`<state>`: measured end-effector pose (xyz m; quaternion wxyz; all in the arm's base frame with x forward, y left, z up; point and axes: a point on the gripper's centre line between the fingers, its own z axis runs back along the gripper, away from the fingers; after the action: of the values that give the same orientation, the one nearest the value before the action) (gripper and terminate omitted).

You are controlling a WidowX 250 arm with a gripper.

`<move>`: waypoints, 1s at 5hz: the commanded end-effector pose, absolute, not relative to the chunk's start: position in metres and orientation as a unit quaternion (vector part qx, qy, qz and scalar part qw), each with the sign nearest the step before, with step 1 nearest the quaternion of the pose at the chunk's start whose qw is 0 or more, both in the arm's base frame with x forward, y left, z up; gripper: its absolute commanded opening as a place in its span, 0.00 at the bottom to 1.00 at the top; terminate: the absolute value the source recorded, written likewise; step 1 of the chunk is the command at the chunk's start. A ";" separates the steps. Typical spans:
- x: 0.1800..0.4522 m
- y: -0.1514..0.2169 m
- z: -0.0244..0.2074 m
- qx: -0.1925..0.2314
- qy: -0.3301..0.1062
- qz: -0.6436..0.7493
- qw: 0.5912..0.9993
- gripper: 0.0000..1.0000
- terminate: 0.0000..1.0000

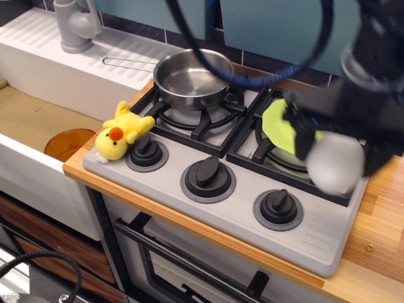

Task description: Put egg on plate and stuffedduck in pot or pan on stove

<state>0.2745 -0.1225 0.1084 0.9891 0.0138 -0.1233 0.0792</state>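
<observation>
1. While blurred, gripper (331, 148) clamped on white egg (335, 163), above right burner beside lime-green plate (276, 125).
2. Yellow stuffed duck (120, 132) at stove (240, 208) near-left corner, touching left knob.
3. Steel pan (192, 78) on far-left burner.

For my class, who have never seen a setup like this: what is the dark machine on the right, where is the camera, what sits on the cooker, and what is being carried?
The dark machine is a robot arm. Its end effector grips a white egg, lifted above the right burner. One camera looks down at a toy stove from the front. A green plate lies on the right burner and a steel pan on the left one. A yellow stuffed duck lies at the stove's left edge, beside a knob. An orange dish sits lower left.
</observation>
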 end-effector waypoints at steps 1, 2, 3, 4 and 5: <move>0.331 -0.085 0.129 -0.010 -0.159 0.044 0.986 0.00 0.00; 0.351 -0.078 0.114 -0.022 -0.172 0.035 0.984 0.00 0.00; 0.359 -0.080 0.099 -0.032 -0.183 0.038 0.982 0.00 0.00; 0.363 -0.086 0.085 -0.037 -0.196 0.042 0.979 0.00 0.00; 0.363 -0.089 0.081 -0.036 -0.203 0.042 0.978 0.00 0.00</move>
<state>0.3570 -0.0860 0.0680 0.9810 -0.0316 -0.1865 0.0428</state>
